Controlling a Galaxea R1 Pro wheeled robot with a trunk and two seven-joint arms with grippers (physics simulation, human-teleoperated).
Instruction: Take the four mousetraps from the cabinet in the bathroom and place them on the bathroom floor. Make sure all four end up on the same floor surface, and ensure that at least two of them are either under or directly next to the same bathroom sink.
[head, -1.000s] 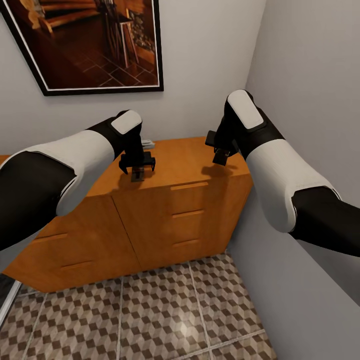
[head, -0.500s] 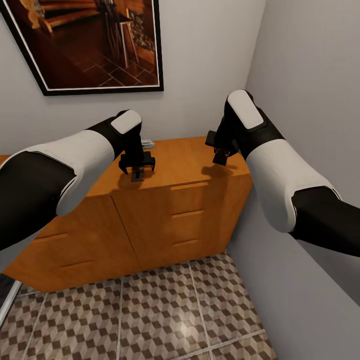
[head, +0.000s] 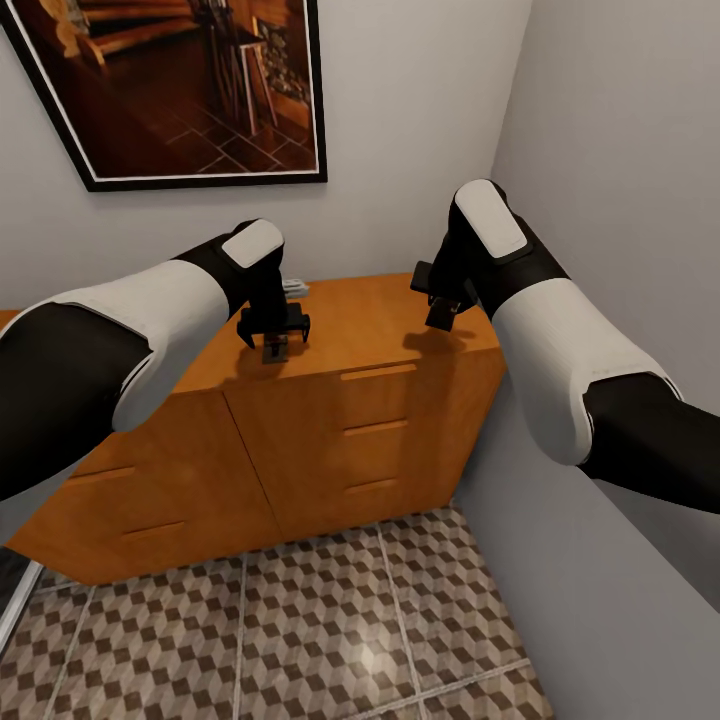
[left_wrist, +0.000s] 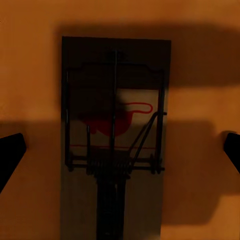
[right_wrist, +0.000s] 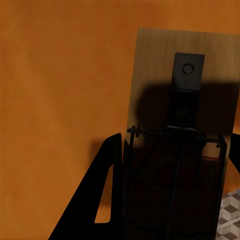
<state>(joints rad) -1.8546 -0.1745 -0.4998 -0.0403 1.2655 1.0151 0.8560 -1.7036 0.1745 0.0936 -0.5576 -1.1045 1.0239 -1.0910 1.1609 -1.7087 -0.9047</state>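
Both arms are reaching over the cabinet (head: 400, 330) top. The left gripper (head: 274, 337) is hovering spread wide above one mousetrap (left_wrist: 115, 145), which is lying flat on the orange wood, centred between the fingertips at 9 and 3 o'clock, apart from both. The right gripper (head: 440, 315) is open over a second mousetrap (right_wrist: 175, 165), its fingers (right_wrist: 102, 200) just outside the board's edges, near the top's front edge above the bathroom floor (head: 300, 630).

We find no readable text, label, brand, number or sign. The mousetrap (left_wrist: 115, 145) under the left wrist camera carries only a red printed mark, not lettering; the framed picture (head: 190, 85) bears none.
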